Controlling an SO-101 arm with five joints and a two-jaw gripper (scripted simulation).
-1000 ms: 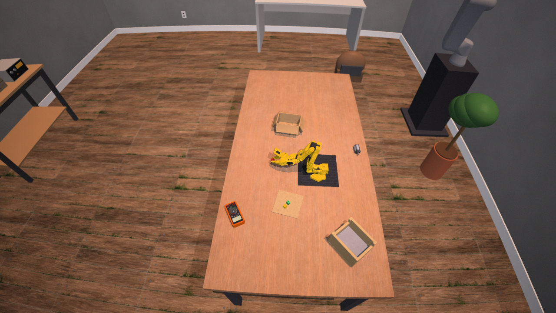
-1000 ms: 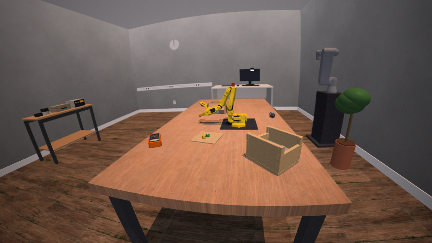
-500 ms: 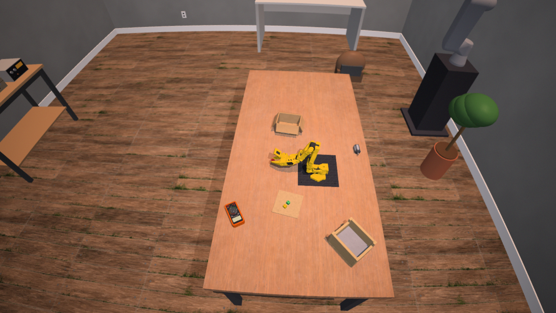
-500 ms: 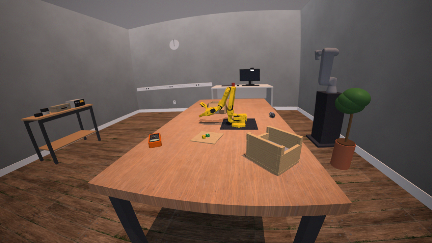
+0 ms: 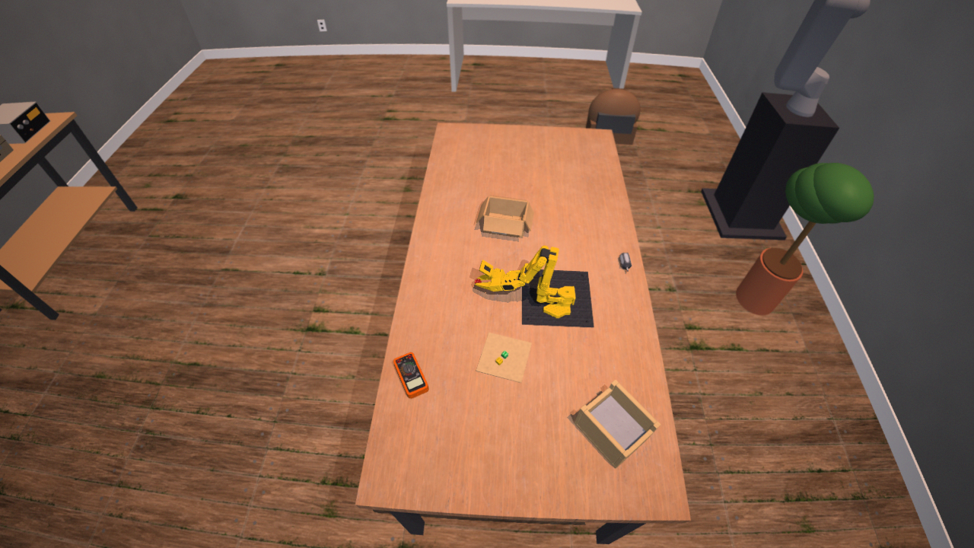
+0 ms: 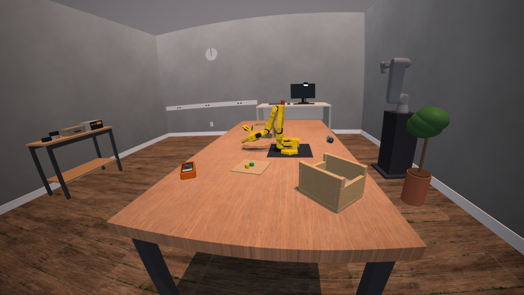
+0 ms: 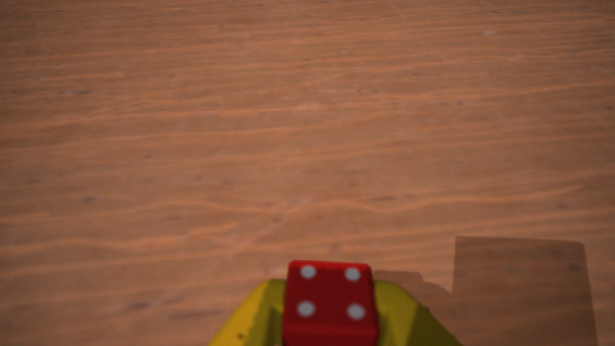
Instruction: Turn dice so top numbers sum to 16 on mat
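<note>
My gripper (image 5: 480, 279) (image 6: 244, 134) (image 7: 332, 308) is shut on a red die (image 7: 330, 302) (image 5: 479, 280) and holds it a little above the bare table, left of the arm's black base plate (image 5: 578, 300). The die face toward the wrist camera shows four white pips. A tan mat (image 5: 514, 351) (image 6: 260, 166) lies nearer the table's front. A green die (image 5: 504, 354) (image 6: 251, 164) and a yellow die (image 5: 498, 361) (image 6: 247, 166) sit flat on it, close together. Their top numbers are too small to read.
An open cardboard box (image 5: 504, 216) stands behind the gripper. An orange multimeter (image 5: 410, 374) (image 6: 187, 170) lies left of the mat. A wooden crate (image 5: 615, 422) (image 6: 331, 180) stands at the front right. A small grey object (image 5: 624, 260) lies right of the base plate.
</note>
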